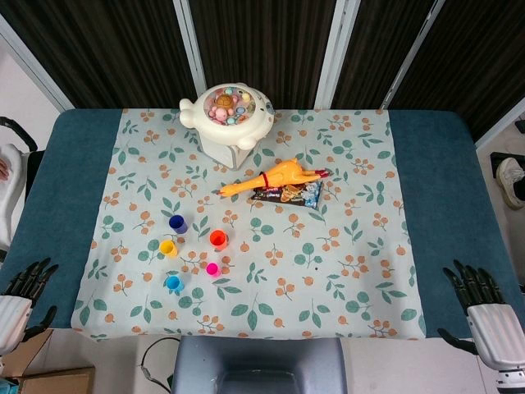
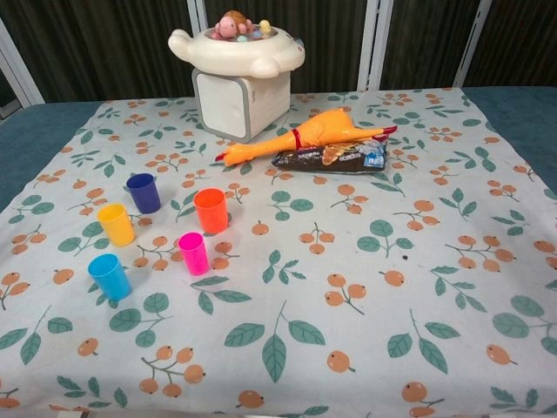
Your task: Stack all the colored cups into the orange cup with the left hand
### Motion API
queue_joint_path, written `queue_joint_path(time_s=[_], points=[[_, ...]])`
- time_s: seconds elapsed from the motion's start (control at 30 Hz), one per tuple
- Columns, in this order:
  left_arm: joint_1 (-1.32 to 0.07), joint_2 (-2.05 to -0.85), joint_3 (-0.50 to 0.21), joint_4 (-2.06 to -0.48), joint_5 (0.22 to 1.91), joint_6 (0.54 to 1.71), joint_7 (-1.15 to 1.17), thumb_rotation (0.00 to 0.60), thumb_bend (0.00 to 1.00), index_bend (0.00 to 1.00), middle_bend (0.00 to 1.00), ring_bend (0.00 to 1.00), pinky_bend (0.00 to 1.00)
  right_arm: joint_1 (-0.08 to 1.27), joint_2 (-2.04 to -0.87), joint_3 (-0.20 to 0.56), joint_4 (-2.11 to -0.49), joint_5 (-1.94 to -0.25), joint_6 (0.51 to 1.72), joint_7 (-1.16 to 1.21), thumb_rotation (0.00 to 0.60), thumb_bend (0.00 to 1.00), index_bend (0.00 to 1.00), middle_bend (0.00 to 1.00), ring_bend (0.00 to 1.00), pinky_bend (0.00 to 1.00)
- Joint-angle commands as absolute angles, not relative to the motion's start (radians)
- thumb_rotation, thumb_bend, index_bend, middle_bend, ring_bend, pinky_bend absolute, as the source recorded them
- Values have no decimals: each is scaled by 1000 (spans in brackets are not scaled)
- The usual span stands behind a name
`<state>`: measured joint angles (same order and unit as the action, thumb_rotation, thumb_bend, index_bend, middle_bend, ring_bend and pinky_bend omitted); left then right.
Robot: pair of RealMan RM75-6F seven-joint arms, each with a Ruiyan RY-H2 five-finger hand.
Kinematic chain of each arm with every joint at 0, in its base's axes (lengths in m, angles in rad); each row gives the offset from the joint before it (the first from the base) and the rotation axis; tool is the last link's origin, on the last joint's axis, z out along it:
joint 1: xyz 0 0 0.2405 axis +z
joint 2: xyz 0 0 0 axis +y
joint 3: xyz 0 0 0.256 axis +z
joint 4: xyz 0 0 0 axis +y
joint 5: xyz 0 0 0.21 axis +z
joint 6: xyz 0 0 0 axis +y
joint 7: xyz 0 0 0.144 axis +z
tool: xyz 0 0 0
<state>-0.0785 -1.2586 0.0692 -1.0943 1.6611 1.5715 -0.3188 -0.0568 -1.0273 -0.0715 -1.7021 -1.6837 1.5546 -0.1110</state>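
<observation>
We see the left robot hand (image 1: 25, 283) at the desk's near left edge, fingers spread and holding nothing. Well apart to its right stand the blue, yellow, navy and pink cups in a loose ring with the orange cup (image 1: 218, 239). The right robot hand (image 1: 478, 289) is also open-fingered and empty.

A patterned cloth (image 1: 344, 271) with leaves and orange berries covers the middle of a blue table (image 1: 447, 189). At the far side stands a white toy machine (image 1: 228, 116), its round top filled with small coloured pieces. Nearer, a rubber chicken (image 1: 271, 176) lies on the cloth, beak pointing left. Touching it on the near side lies a dark snack packet (image 1: 289, 194). Dark slatted panels (image 1: 262, 49) stand behind the table.
</observation>
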Motion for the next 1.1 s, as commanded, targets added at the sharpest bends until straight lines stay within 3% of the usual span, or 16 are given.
queue_joint_path(time_s=[0.03,0.1,0.17,0.23,0.3,0.33,0.43,0.57,0.67,0.93,1.1], points=[[-89,-1267,68,-1093,1672,1573,-336,600,419,0,0,0,157,-55,-1028,-73,-1703,-1687,1551,-113,600,212,0,0,0,0],[-106,-1290,50,-1087,1690,1605,-354,600,418,0,22,37,206,-54,-1030,-73,-1704,-1679,1542,-120,600,213,0,0,0,0],[-139,-1340,1,-1074,1706,1662,-377,600,417,0,170,233,437,-49,-1031,-69,-1708,-1671,1534,-119,600,213,0,0,0,0],[-193,-1382,-46,-1080,1711,1673,-417,600,417,2,474,602,812,-45,-1033,-66,-1709,-1666,1526,-124,600,212,0,0,0,0],[-254,-1375,-57,-1130,1719,1608,-455,600,417,25,747,884,983,-42,-1034,-63,-1710,-1660,1521,-124,600,212,0,0,0,0],[-286,-1362,-61,-1169,1715,1557,-458,600,417,47,868,969,1000,-40,-1036,-60,-1711,-1655,1518,-125,600,212,0,0,0,0],[-396,-1297,-73,-1329,1681,1342,-411,600,415,77,990,1000,1000,-32,-1039,-52,-1714,-1635,1503,-131,600,212,0,0,0,0],[-520,-1260,-131,-1503,1550,1091,-281,600,398,103,1000,1000,1000,-20,-1042,-37,-1715,-1601,1480,-136,600,213,0,0,0,0],[-592,-1289,-182,-1536,1426,969,-158,600,392,139,1000,1000,1000,-12,-1041,-29,-1716,-1581,1465,-133,600,212,0,0,0,0],[-727,-1414,-265,-1454,1145,831,77,600,372,211,1000,1000,1000,-7,-1031,-27,-1716,-1564,1454,-116,600,213,0,0,0,0],[-774,-1457,-266,-1390,1017,800,181,600,362,225,1000,1000,1000,-8,-1025,-26,-1715,-1566,1462,-100,600,212,0,0,0,0]])
